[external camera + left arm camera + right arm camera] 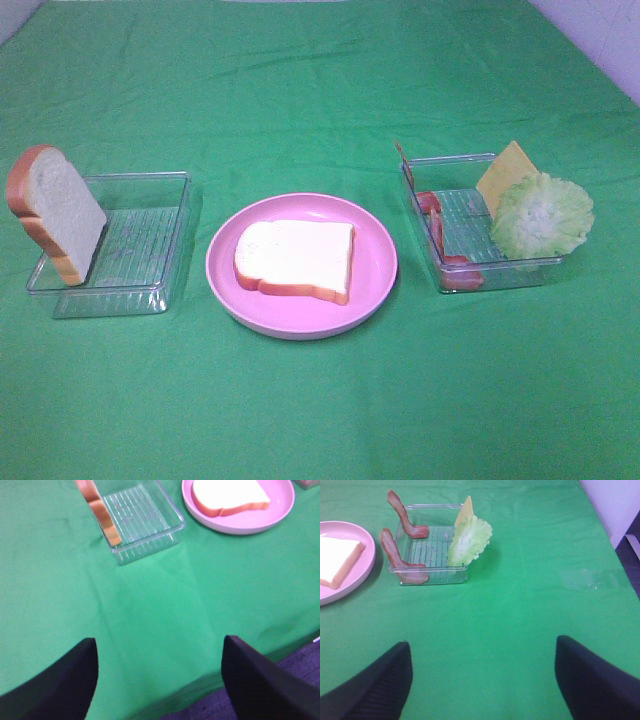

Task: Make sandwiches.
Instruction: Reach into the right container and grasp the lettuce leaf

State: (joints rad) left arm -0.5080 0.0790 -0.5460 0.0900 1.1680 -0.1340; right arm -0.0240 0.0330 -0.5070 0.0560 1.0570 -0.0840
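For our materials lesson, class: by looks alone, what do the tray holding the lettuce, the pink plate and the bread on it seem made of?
Tray: clear rigid plastic, glossy; the green cloth shows through its ribbed floor. Pink plate: probably plastic, smooth with slight sheen; ceramic cannot be excluded. Bread slice: likely matte toy foam or rubber; its colour flat and uniform.

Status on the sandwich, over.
Left gripper, right gripper open, empty. One bread slice on pink plate, second slice in left tray. Bacon, cheese, lettuce in right tray. Nothing in the way.
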